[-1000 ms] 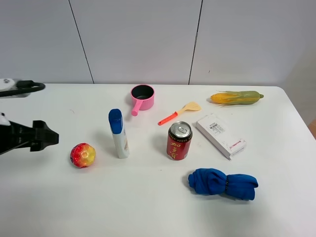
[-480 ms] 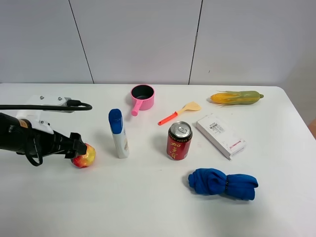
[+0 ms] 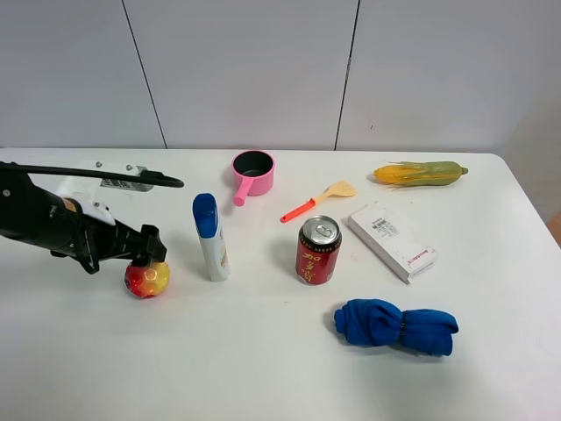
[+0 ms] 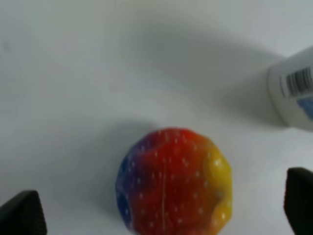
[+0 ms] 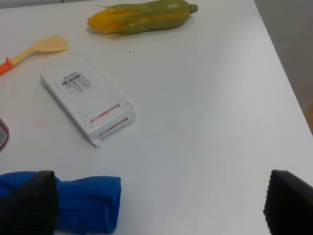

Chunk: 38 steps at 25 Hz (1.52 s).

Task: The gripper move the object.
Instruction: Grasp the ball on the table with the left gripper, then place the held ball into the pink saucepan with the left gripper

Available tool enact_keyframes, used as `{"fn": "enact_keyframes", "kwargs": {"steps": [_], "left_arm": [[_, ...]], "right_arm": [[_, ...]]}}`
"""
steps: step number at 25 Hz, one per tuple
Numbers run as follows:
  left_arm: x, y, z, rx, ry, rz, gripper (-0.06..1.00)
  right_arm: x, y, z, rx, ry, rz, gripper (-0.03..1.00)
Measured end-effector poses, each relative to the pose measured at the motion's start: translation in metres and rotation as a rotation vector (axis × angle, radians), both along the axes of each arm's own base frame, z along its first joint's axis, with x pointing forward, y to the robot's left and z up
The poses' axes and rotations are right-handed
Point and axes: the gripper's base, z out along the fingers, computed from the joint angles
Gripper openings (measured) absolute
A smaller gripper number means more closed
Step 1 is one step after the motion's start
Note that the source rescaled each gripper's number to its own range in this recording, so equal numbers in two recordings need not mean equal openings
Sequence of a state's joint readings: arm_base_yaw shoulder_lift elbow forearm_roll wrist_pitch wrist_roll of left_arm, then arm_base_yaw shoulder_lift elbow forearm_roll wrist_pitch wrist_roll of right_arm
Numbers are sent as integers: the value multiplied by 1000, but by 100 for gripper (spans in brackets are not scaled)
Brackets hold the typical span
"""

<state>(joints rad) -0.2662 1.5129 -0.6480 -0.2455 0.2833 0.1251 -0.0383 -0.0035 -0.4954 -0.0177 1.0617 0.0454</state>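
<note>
The object is a small bumpy ball (image 3: 147, 279), red fading to yellow, resting on the white table at the left. My left gripper (image 3: 145, 254) hangs just over its far side on the black arm. In the left wrist view the ball (image 4: 173, 182) lies between the two black fingertips (image 4: 22, 214), which stand wide apart and do not touch it; the left gripper (image 4: 161, 208) is open. My right gripper (image 5: 159, 203) is out of the exterior high view; its wrist view shows it open and empty above the table.
A white bottle with a blue cap (image 3: 210, 239) stands just right of the ball. Further right are a red soda can (image 3: 318, 250), a white box (image 3: 391, 240) and a blue cloth (image 3: 394, 326). A pink pot (image 3: 252, 171), an orange spatula (image 3: 317, 202) and a corn cob (image 3: 419, 173) lie at the back.
My left arm has swung in from the table's left edge to the right and now stands over the ball. The ball and the other things have not moved.
</note>
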Motion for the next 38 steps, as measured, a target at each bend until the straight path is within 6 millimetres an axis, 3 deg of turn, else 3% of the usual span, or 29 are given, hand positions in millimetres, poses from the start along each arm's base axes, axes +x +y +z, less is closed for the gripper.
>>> {"fn": "enact_keyframes", "kwargs": {"steps": [14, 19, 21, 23, 25, 27, 35, 38], "left_arm": [[9, -1, -41, 44, 113, -4, 98], [12, -2, -47, 44, 104, 6, 91], [12, -2, -48, 37, 106, 17, 83], [12, -3, -51, 33, 114, 25, 65], [13, -3, -54, 32, 120, 33, 39], [13, -3, -56, 24, 130, 48, 0], [12, -4, -52, 6, 140, 60, 3], [15, 3, -30, -15, 66, 78, 3]], "right_arm": [[0, 0, 0, 0, 0, 0, 100], [0, 0, 0, 0, 0, 0, 100], [0, 0, 0, 0, 0, 0, 100], [0, 0, 0, 0, 0, 0, 100], [0, 0, 0, 0, 0, 0, 100], [0, 0, 0, 0, 0, 0, 100], [0, 0, 0, 1, 0, 1, 100], [0, 0, 0, 1, 0, 1, 100]]}}
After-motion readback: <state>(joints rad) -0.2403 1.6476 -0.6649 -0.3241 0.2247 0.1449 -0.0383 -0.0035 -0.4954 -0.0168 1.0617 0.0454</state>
